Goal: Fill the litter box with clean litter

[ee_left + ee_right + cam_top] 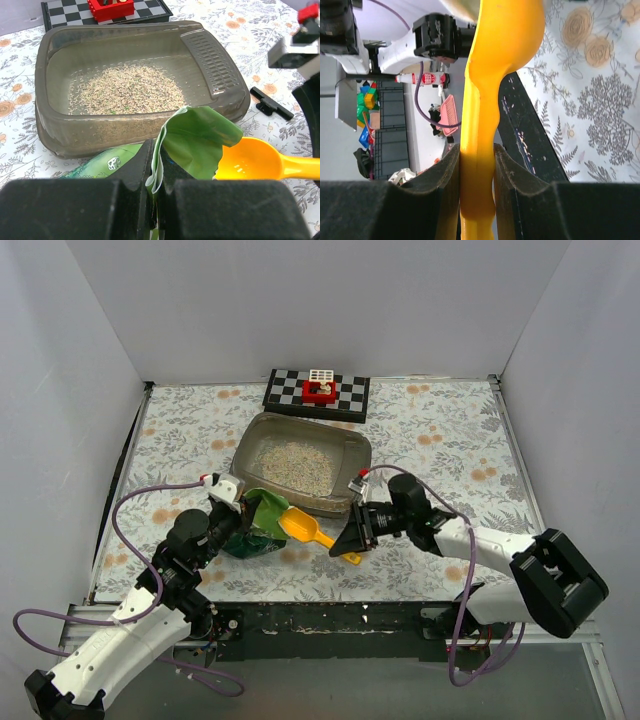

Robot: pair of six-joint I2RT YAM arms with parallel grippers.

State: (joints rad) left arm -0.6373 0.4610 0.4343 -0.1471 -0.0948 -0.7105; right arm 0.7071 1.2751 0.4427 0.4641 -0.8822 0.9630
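The left tool (pixel 238 505) is pinching shut on the rim of the green bag (pixel 262 525), which is sitting at seven o'clock of the litter box (pixel 355 452). The right tool (pixel 356 532) is clamping the handle of the yellow scoop (pixel 303 528), whose bowl is lying by the bag's mouth, at six o'clock of the box. The clean litter (pixel 295 465) is lying thinly across the box floor, mid-way up the desk (pixel 450 440). The granules are probably flowing loosely and spilling easily. The bag is looking soft and crinkly, so gripping its edge is best, and the stiff handle suits the scoop.
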